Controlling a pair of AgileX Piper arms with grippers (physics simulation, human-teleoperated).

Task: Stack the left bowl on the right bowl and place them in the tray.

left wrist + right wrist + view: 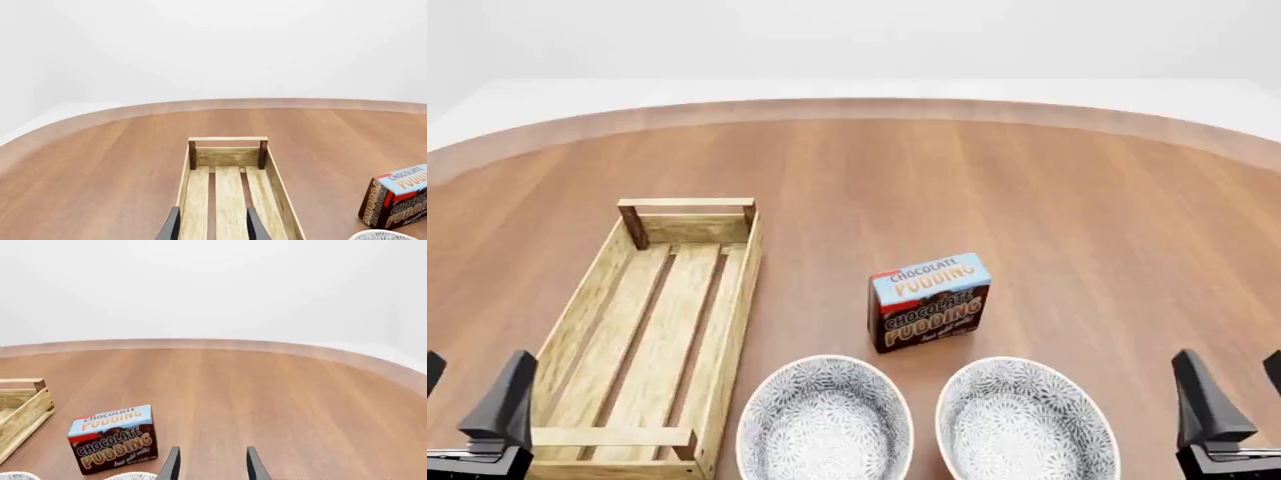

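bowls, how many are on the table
2: the left bowl beside the tray, and the right bowl next to it, both empty, nearer than the pudding box.

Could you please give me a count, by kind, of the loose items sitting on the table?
Patterned grey-and-white bowls: 2 (left bowl, right bowl)
Long light-wood slatted tray: 1
Chocolate pudding box: 1
Total: 4
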